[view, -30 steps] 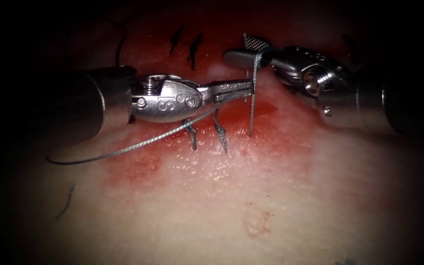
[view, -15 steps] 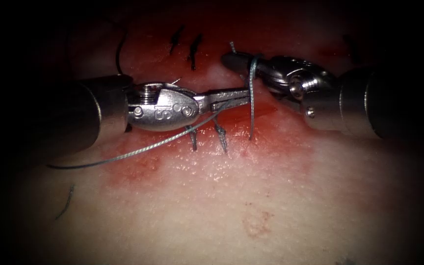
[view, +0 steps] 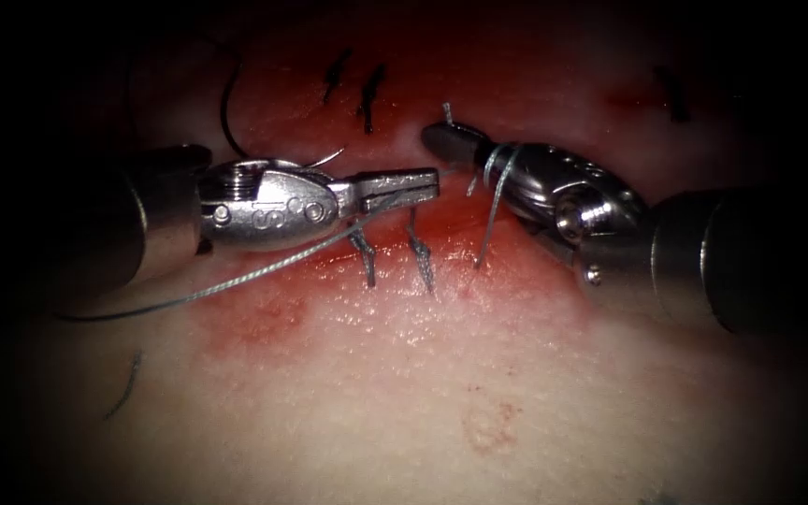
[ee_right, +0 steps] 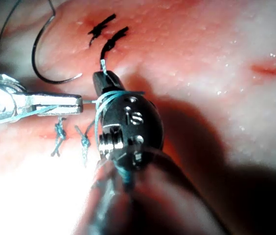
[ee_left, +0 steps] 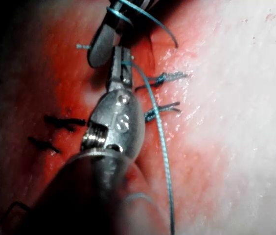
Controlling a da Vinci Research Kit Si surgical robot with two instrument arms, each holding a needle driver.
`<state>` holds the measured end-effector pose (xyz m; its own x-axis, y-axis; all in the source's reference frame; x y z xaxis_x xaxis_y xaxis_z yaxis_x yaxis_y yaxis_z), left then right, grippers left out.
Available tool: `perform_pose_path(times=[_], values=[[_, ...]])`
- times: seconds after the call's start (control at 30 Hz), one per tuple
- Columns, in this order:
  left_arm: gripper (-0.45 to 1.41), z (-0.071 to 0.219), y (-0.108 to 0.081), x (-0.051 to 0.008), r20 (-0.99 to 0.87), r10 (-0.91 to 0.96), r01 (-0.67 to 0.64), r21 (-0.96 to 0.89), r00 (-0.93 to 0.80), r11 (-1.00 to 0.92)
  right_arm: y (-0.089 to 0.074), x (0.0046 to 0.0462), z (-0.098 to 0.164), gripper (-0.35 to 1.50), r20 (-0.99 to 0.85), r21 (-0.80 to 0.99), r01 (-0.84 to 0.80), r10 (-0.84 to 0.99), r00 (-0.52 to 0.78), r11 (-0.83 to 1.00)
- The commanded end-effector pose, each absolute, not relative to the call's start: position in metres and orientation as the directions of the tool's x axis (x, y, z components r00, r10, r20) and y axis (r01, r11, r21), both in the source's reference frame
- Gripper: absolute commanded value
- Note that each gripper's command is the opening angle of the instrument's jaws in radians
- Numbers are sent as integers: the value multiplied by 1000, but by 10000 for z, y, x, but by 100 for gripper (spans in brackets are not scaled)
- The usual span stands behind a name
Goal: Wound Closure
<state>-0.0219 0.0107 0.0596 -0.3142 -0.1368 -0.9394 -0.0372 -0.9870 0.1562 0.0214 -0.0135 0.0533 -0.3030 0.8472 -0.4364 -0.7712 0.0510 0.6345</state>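
Note:
My left tool [view: 427, 180] lies level over the cut, jaws shut on the thread [view: 236, 281], which trails off to the lower left across the tissue [view: 423, 393]. The right tool [view: 437, 138] points at it from the right, jaws shut on a short thread end [view: 446, 114]. A loop of thread [view: 497, 166] is wound round those jaws and drops into the tissue just below. The curved needle [view: 223, 117] lies loose on the tissue behind the left tool, held by neither. The right wrist view has both tools' tips [ee_right: 77, 104] [ee_right: 100, 81] nearly touching.
Two knotted stitches [view: 367, 266] [view: 423, 266] cross the cut just below the left jaws. Dark marks [view: 367, 93] sit on the far tissue. Red fluid [view: 264, 318] stains the tissue around the cut. A loose cut thread end [view: 125, 383] lies at the lower left.
The right tool's jaws, open a second ago, have shut on the short end. The left tool has drawn back to the left with its thread, and the loop now sits further back on the right tool.

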Motion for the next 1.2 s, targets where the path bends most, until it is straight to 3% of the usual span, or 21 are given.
perform_pose_path(times=[0.03, 0.2, 0.37, 1.2], values=[[-45, 604, 109, -224, -941, -131, -39, 150, -313, -988, -147, 221, 534, -35, -439, 646, -762, 844, -310, 56], [-45, 612, 123, -219, -941, -125, -42, 145, -315, -988, -186, 206, 514, -35, -591, 598, -772, 770, -242, 216], [-45, 618, 143, -212, -939, -112, -52, 136, -324, -989, -217, 189, 498, -35, -650, 524, -810, 739, -178, 265], [-45, 636, 293, -186, -901, -71, -164, 155, -429, -974, -289, 182, 452, -35, -711, 479, -775, 700, -66, 412]])
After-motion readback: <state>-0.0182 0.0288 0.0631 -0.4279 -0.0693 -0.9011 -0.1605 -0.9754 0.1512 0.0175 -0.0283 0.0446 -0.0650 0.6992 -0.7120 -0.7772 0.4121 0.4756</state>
